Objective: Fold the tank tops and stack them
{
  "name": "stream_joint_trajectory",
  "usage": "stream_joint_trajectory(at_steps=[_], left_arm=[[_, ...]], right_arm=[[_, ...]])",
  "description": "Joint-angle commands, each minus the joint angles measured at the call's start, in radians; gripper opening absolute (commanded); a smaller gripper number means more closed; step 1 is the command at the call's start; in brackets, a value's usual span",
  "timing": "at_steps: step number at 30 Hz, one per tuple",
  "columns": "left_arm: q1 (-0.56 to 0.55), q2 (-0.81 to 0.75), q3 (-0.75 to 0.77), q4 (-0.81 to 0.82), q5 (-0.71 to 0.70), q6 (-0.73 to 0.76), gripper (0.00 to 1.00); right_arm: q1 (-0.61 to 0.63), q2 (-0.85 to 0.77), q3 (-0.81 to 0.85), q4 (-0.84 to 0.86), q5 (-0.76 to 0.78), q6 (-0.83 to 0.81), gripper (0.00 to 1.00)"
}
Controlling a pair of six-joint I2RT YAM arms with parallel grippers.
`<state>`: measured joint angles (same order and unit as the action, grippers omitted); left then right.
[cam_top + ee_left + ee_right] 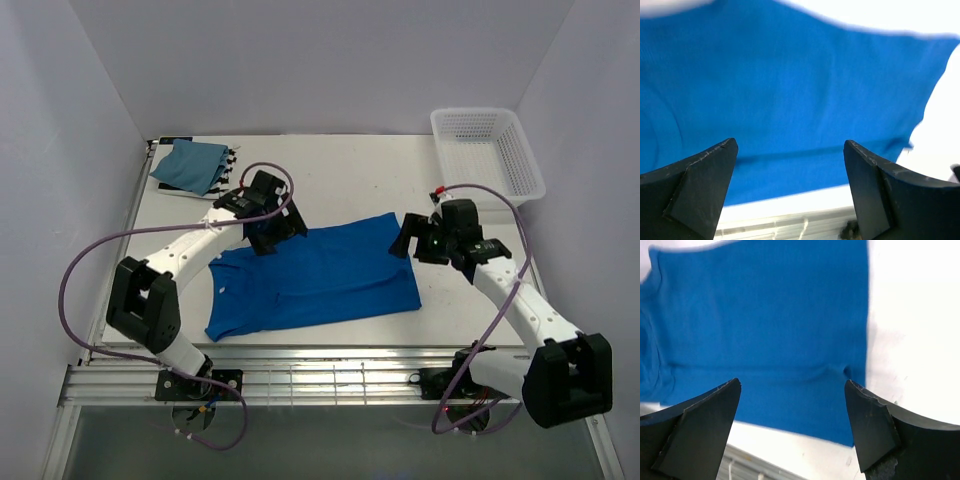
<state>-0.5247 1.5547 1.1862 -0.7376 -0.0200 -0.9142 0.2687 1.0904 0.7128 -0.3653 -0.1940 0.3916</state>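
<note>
Royal blue tank top (315, 275) spread flat; we hover left gripper (270, 238), right gripper (410, 240), both released, over far corners.

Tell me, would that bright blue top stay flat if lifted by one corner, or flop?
Probably floppy: the royal blue tank top lies flat with soft creases, so a lifted corner would likely drape. It looks thin, so likely light. Pushed, it would probably bunch rather than slide whole across the table.

L hand (272, 236) & R hand (408, 241) both open, arms stretched fwd.
</note>
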Motion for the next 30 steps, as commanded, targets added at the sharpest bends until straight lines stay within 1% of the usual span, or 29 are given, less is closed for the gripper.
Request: stream_joint_trajectory(at_steps=[1,2,6,7,10,13,17,20,21,23,24,27,30], left_arm=[[0.066,0.112,0.11,-0.043,-0.084,0.103,0.98],[0.095,0.143,0.139,-0.045,-0.092,0.122,0.98],[0.129,0.303,0.306,-0.043,-0.106,0.216,0.98],[0.132,0.358,0.332,-0.043,-0.11,0.247,0.98],[0.138,0.436,0.406,-0.048,-0.13,0.265,0.98],[0.143,0.479,0.447,-0.046,-0.141,0.267,0.98],[0.157,0.551,0.48,-0.039,-0.136,0.282,0.93],[0.158,0.579,0.497,-0.036,-0.115,0.287,0.85],[0.158,0.591,0.494,-0.026,-0.101,0.287,0.79],[0.158,0.599,0.486,-0.016,-0.055,0.288,0.71],[0.158,0.605,0.475,-0.006,-0.045,0.29,0.64],[0.158,0.608,0.455,-0.005,-0.032,0.285,0.54],[0.158,0.601,0.443,-0.005,-0.037,0.279,0.31]], right_arm=[[0.0,0.13,0.179,-0.007,0.135,-0.069,0.9],[0.0,0.164,0.215,-0.011,0.152,-0.069,0.9],[0.0,0.317,0.35,0.006,0.251,-0.083,0.9],[0.0,0.377,0.4,0.006,0.258,-0.085,0.9],[0.0,0.48,0.462,0.002,0.251,-0.103,0.9],[0.0,0.558,0.52,-0.006,0.271,-0.105,0.9],[0.0,0.621,0.556,-0.014,0.271,-0.102,0.9],[0.001,0.652,0.57,-0.017,0.275,-0.106,0.9],[0.0,0.658,0.574,-0.017,0.283,-0.105,0.9],[0.0,0.672,0.577,-0.018,0.291,-0.106,0.9],[0.0,0.675,0.579,-0.018,0.297,-0.106,0.9],[0.0,0.69,0.588,-0.018,0.315,-0.105,0.9],[-0.002,0.713,0.608,-0.015,0.317,-0.105,0.9]])
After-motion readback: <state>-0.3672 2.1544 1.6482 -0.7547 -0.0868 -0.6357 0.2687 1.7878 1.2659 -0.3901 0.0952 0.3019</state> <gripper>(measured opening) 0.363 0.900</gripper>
